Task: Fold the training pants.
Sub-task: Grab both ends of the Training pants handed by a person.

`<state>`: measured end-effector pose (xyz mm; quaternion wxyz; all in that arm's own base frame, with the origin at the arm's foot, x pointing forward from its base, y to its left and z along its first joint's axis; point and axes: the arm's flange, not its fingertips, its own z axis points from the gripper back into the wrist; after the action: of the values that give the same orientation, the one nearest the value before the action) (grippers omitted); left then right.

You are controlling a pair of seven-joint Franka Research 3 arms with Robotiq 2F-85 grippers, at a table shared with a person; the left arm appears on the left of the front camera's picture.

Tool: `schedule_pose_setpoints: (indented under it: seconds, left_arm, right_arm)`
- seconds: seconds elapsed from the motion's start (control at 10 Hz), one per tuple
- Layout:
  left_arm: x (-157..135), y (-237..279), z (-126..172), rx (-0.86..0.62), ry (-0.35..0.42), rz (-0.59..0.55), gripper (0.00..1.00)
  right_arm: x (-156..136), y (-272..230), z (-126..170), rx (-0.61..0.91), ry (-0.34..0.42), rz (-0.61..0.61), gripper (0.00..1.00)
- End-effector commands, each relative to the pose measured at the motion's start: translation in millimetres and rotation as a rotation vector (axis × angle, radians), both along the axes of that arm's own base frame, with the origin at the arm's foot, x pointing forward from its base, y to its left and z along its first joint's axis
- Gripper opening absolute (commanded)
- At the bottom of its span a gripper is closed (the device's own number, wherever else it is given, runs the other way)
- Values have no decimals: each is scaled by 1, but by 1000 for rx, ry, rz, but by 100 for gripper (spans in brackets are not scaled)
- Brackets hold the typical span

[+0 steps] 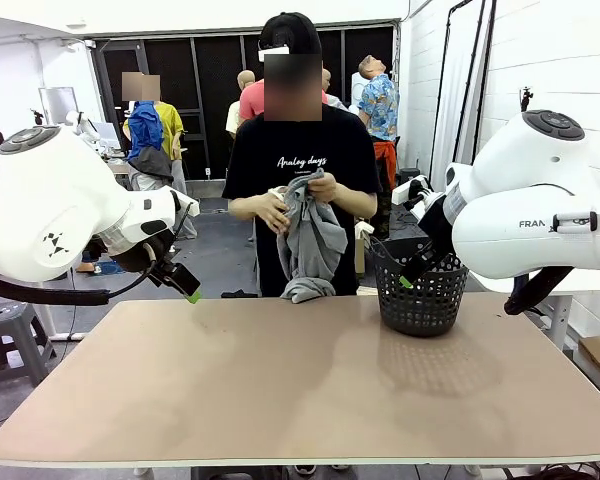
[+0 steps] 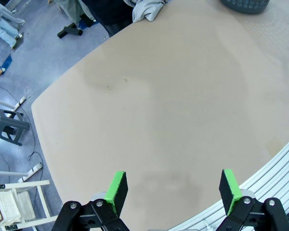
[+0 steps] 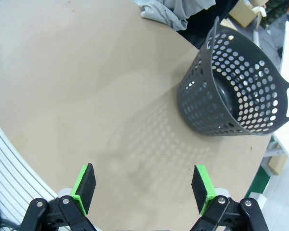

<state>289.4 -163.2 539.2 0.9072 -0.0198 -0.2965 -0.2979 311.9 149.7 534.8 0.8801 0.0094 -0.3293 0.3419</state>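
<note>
1. Front view. The training pants (image 1: 310, 245) hang bunched from the person's two hands (image 1: 298, 200) at the far side of the table (image 1: 280, 390). Their long axis runs roughly up and down, and the lower end reaches the table's far edge. The left gripper (image 1: 188, 290) hovers above the left part of the table, and the right gripper (image 1: 412, 272) hangs just beside the black basket (image 1: 425, 300). Both point down and inward, and both are well apart from the cloth. The right gripper appears slightly nearer to the pants, and open table lies between the two.

2. Left wrist view. The left gripper's fingers (image 2: 116, 188) are spread wide with nothing between them, above bare tabletop. The pants (image 2: 145, 9) lie ahead of the fingertips, across the table at its far rim.

3. Right wrist view. The right gripper's fingers (image 3: 202, 185) are likewise spread wide and empty. The pants (image 3: 164, 12) lie far ahead, and the basket (image 3: 231, 91) lies ahead toward one side. Any grasp probably calls for the cloth to be laid flat on the table first.
</note>
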Motion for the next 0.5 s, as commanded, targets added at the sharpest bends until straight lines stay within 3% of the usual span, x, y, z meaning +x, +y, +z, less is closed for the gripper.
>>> schedule_pose_setpoints:
  seconds: [0.0, 0.4]
  left_arm:
    - [1, 0, -2, 2, -4, -11, 100]
    - [1, 0, -2, 2, -4, -11, 100]
  right_arm:
    - [1, 0, 0, 2, -7, -5, 100]
    - [1, 0, 0, 2, -7, -5, 100]
